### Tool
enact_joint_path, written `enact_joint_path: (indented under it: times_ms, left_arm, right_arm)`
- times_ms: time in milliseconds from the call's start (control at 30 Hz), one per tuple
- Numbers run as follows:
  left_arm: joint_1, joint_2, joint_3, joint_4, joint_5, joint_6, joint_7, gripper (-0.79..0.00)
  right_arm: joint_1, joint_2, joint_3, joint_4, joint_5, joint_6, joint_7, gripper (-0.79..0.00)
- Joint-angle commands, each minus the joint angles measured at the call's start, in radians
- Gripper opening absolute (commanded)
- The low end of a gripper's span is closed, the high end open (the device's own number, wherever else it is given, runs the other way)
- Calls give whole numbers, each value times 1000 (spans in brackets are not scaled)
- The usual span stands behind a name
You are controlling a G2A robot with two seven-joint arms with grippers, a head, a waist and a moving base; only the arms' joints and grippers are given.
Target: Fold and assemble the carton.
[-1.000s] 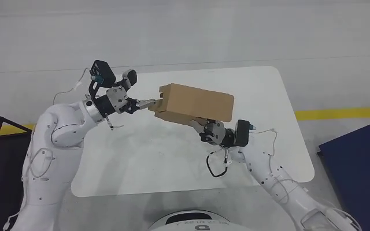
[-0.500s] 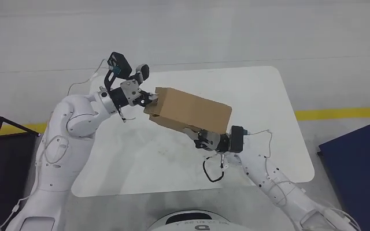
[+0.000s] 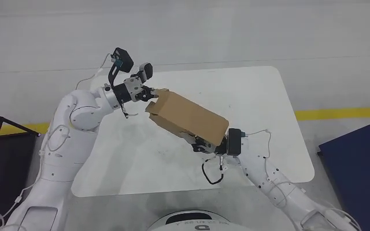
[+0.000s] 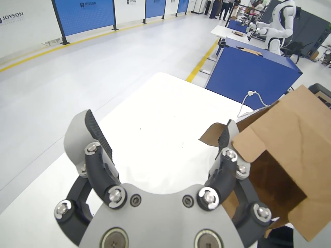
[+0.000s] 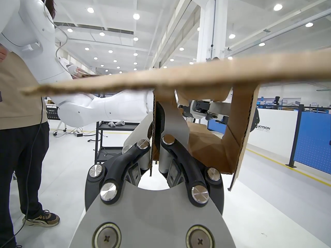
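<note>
Cardboard carton clamped in right claw, touching spread left claw.

Carton over the table's middle

A white surface with rounded corners stands on a pale grey floor crossed by a yellow line. Blue and white partition panels fence the hall. Round ceiling lights shine near a white column; a black trolley stands below.
</note>
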State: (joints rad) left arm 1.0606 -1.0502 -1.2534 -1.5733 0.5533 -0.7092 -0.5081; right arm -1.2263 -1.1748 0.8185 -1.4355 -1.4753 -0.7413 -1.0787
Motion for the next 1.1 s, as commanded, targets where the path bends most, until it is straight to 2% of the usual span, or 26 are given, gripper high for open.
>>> enact_joint_path:
  times_ms: [0, 233, 433, 767, 900, 1067]
  left_arm:
    - [-12, -1, 9, 18, -2, -7, -6, 0]
    - [-18, 0, -1, 54, 18, -7, 39, 0]
    - [5, 12, -75, 51, 8, -8, 81, 0]
    - [110, 39, -212, -118, 14, -52, 94, 0]
    - [149, 45, -224, -182, 34, -66, 71, 0]
    - [158, 46, -212, -216, 89, -26, 57, 0]
  right_arm:
    - [-1, 2, 3, -5, -1, -2, 2, -785]
    - [1, 6, 16, -16, -8, -8, 8, -785]
    - [7, 7, 32, 4, 0, 1, 17, -785]
    - [21, 8, 61, 15, 22, 7, 38, -785]
    - [26, 6, 64, 22, 33, 10, 44, -785]
    - [26, 6, 64, 22, 33, 10, 44, -785]
